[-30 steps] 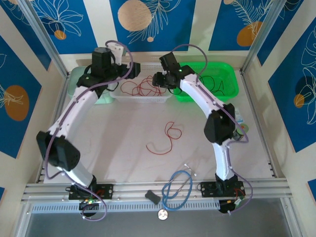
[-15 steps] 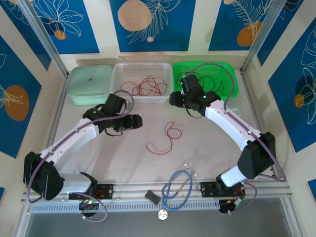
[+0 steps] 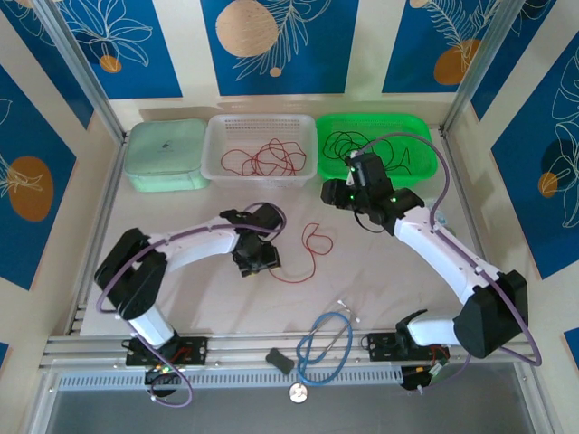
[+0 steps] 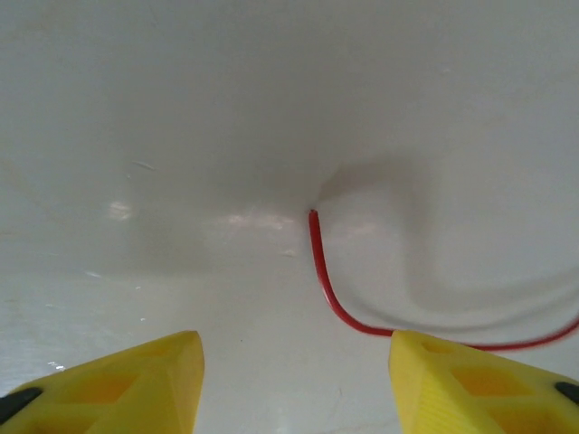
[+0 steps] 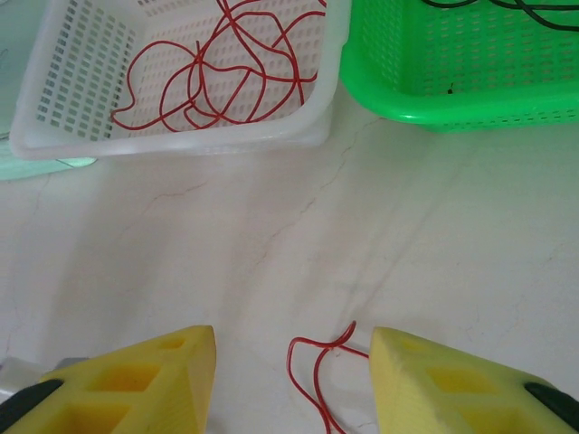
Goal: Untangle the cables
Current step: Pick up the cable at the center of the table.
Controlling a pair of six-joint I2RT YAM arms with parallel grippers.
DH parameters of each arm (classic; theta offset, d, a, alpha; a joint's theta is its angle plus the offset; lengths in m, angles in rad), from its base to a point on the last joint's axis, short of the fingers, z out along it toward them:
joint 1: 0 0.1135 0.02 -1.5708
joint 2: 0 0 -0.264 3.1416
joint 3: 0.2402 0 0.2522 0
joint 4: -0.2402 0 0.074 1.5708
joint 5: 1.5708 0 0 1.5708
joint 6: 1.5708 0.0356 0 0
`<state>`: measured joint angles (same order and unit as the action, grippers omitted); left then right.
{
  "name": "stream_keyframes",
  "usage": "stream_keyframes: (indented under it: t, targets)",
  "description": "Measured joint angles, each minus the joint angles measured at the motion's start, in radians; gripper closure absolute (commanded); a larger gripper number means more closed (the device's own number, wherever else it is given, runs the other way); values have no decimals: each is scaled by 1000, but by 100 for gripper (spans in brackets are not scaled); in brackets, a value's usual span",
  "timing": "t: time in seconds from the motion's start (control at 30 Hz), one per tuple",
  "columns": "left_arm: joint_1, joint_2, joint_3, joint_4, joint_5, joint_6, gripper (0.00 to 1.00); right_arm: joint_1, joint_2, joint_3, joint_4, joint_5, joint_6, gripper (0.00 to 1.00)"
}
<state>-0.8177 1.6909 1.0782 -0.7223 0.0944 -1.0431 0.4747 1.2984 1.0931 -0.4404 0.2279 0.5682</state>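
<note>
Left tool [image 4: 294, 353] hovered unclenched over the desk [image 4: 181, 136], a loose red cable [image 4: 318, 262] at its 3 o'clock; right tool [image 5: 292, 348] gaped empty too. Sorted red cables [image 3: 262, 161] lay in the white basket [image 3: 213, 154], black cables [image 3: 344, 143] in the green basket [image 3: 427, 149]; one strand seemed left.

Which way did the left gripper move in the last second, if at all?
Yes. From the white basket's near wall, the left gripper has come toward the near aluminium rail, now low over the loose red cable's end.
</note>
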Motion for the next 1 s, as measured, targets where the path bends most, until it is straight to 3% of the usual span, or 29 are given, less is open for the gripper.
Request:
stream_keyframes:
  t: [0.37, 0.63, 0.87, 1.0]
  targets:
    - [-51, 124, 55, -33, -87, -108, 60, -29, -35, -90, 60, -68, 4, 52]
    - [-57, 197, 152, -82, -101, -100, 100, -48, -71, -115, 79, -103, 8, 53]
    - [-60, 207, 175, -103, -123, -74, 100, -51, -114, -148, 80, -113, 24, 53]
    - [-51, 206, 203, -104, -208, -42, 100, -37, -146, -188, 40, -98, 67, 54]
